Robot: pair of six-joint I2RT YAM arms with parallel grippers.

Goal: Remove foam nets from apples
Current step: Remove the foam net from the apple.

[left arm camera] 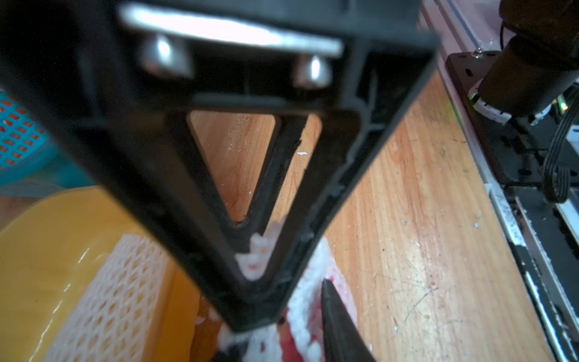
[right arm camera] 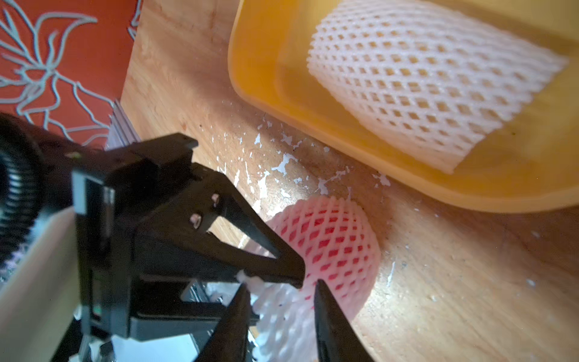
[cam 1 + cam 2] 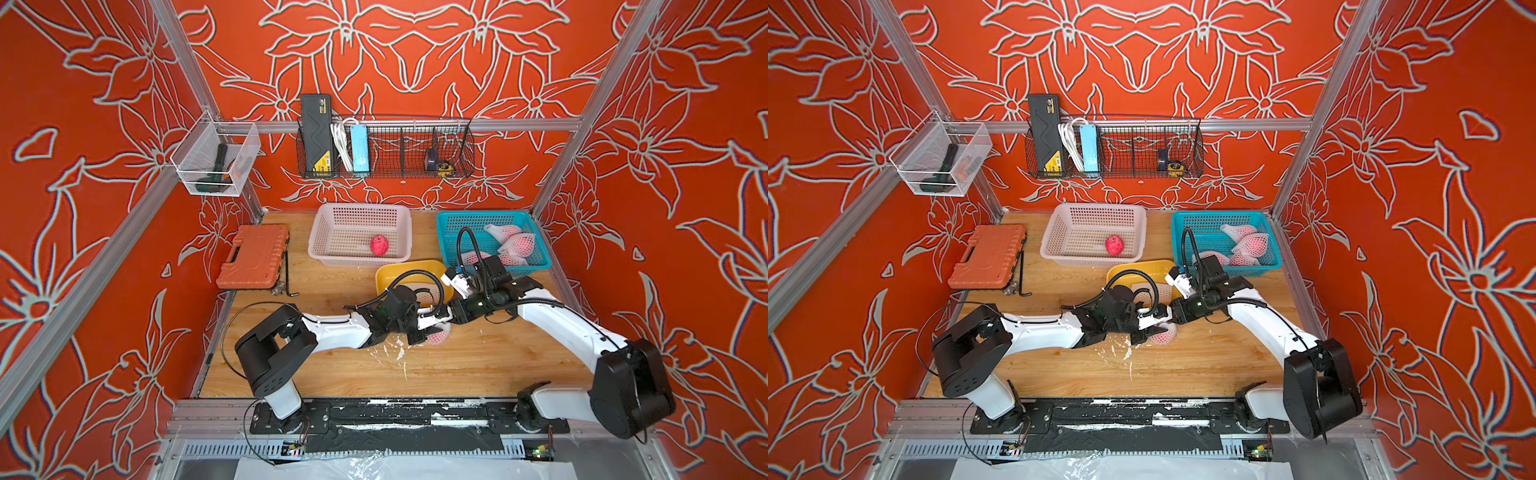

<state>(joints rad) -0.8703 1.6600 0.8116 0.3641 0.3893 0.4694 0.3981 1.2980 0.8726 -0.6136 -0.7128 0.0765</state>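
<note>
Apple [image 2: 332,244], in its foam net [image 2: 282,316], lies on open desk [image 2: 454,282] beside the rim of the yellow tub [image 2: 313,134]; left claw [image 2: 269,279] pinches the net's loose end, right claw [image 2: 280,291] parted astride it.

Wooden table [image 3: 478,374]: orange tool case [image 3: 253,257] sat rear left, hex key [image 3: 287,274] just beside it. Pink basket [image 3: 322,232] rear centre, blue basket [image 3: 482,215] rear right, yellow tub [image 3: 399,270] in front between them. Mid-table lay one apple [image 2: 336,249] in its foam net [image 2: 282,313], with white foam flakes [image 3: 395,351] scattered around.
</note>
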